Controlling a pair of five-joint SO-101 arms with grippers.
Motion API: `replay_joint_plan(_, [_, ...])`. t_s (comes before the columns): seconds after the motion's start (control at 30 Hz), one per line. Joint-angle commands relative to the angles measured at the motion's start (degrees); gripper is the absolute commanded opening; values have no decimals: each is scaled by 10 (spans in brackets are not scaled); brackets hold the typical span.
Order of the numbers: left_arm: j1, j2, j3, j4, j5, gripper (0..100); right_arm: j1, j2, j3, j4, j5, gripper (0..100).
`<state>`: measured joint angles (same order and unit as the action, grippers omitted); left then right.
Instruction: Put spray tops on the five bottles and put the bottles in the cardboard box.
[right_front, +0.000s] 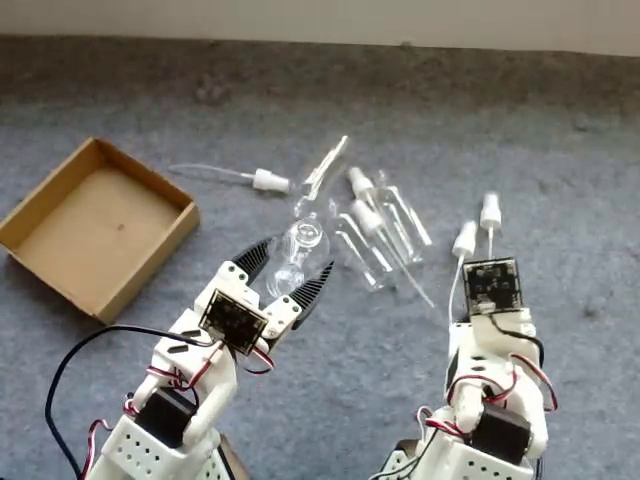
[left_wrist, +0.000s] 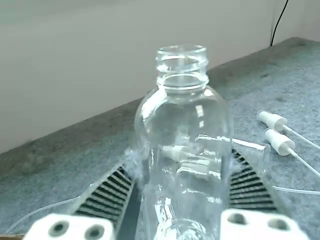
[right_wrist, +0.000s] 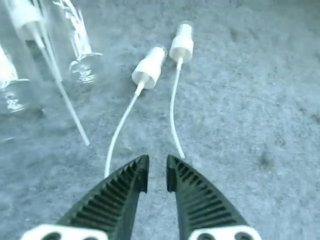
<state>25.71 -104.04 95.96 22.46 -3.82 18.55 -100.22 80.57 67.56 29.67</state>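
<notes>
Gripping the clear bottle (right_front: 300, 245) around its slick, light body near the other bottles (right_front: 385, 225), the left pincer (right_front: 290, 268) should squeeze gently, while the right pincer (right_wrist: 157, 167) hangs slightly parted, empty, over two spray tops (right_wrist: 149, 67).

Table (right_front: 580, 130): grey, fuzzy cover.
Wall (left_wrist: 75, 60): plain, pale, behind the far edge.
Cable (left_wrist: 278, 20): dark, down the wall.

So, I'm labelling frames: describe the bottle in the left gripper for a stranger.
Beside the brown cardboard box, the left gripper holds a clear round plastic bottle between black ribbed fingers. Neighbouring bottles are slim and lie flat; this one is fat and uncapped.
</notes>
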Motion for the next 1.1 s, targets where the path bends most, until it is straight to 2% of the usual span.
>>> replay_joint_plan(0.0, [-8, -7, 12, -11, 6, 88, 22, 107, -110, -12, 3, 80])
replay_joint_plan(0.23, [15, -7, 12, 37, 6, 88, 22, 392, -308, -12, 1, 80])
replay_joint_plan(0.3, [36, -7, 12, 47, 6, 88, 22, 465, -360, -13, -20, 77])
replay_joint_plan(0.43, [71, -7, 12, 65, 5, 88, 19, 595, -461, -13, -62, 2])
replay_joint_plan(0.7, [80, -7, 12, 77, 4, 88, 10, 816, -644, -8, -75, 17])
replay_joint_plan(1.07, [80, -7, 12, 95, 4, 88, -64, 1099, -936, 124, -75, 19])
